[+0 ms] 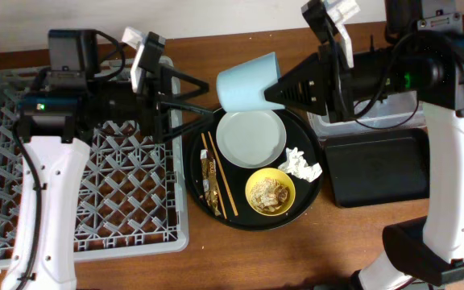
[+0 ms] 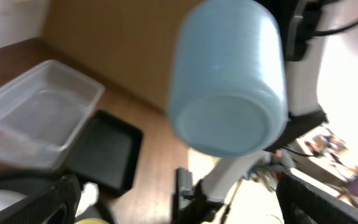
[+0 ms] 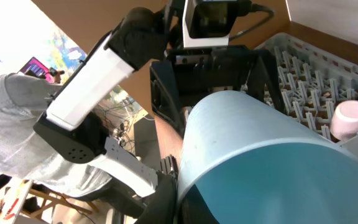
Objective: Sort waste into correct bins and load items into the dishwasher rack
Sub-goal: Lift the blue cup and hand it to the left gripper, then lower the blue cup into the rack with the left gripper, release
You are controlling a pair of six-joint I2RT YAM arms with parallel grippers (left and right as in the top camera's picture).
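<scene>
The blue cup is clamped on its side by the right gripper, above the round tray's back edge. The left gripper is spread apart just beside the cup's base. A pink cup is seen in the rack.

Robot lab w/ tangled cables

I can read no text, label, brand or number in any of my three views. If the wrapper carries print, it is too small for me to make out from overhead.
</scene>
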